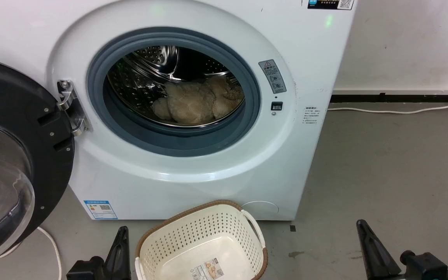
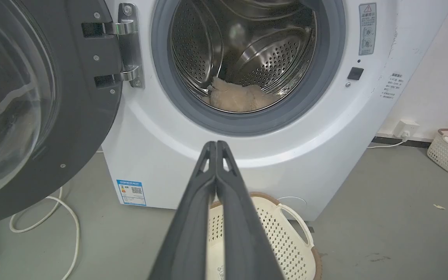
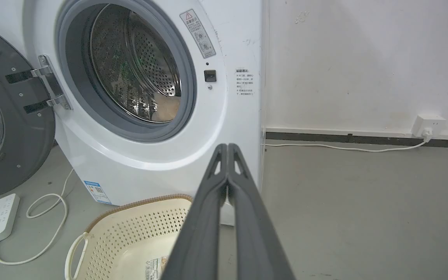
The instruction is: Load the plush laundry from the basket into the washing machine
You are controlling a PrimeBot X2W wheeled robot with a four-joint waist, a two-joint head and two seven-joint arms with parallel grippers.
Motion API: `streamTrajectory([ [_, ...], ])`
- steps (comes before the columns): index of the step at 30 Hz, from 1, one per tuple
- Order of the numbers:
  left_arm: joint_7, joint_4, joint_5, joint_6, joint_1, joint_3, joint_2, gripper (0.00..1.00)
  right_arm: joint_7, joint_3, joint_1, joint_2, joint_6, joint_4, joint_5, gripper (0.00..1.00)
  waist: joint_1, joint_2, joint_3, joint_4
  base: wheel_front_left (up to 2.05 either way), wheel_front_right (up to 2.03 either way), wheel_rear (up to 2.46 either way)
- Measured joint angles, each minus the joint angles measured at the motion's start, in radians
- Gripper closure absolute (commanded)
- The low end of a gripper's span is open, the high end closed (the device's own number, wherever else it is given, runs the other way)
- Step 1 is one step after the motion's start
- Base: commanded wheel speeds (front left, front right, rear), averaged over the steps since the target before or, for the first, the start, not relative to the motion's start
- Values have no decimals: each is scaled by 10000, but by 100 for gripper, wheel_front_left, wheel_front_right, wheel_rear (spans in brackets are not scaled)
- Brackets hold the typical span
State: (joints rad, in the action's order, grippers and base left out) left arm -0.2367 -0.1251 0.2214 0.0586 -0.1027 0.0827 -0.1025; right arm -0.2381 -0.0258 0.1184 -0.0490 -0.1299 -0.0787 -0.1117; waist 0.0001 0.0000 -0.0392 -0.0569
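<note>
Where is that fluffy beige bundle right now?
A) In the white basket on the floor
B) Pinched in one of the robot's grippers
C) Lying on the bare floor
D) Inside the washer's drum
D: the plush laundry lies at the bottom of the steel drum of the washing machine, while the basket shows its bare, labelled bottom.

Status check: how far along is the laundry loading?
Done: the plush laundry lies in the drum of the washing machine; the basket holds just its label. In hand: nothing, the left gripper and right gripper are shut on nothing. Left: the loading looks complete; the door stands open.
</note>
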Motion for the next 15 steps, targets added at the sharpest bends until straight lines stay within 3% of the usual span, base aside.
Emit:
streamTrajectory([
  [15, 278, 163, -280, -88, 52, -92, 59, 100, 272, 35, -66, 0, 0, 92, 142, 100, 0, 0, 51, 74, 0, 0, 0],
])
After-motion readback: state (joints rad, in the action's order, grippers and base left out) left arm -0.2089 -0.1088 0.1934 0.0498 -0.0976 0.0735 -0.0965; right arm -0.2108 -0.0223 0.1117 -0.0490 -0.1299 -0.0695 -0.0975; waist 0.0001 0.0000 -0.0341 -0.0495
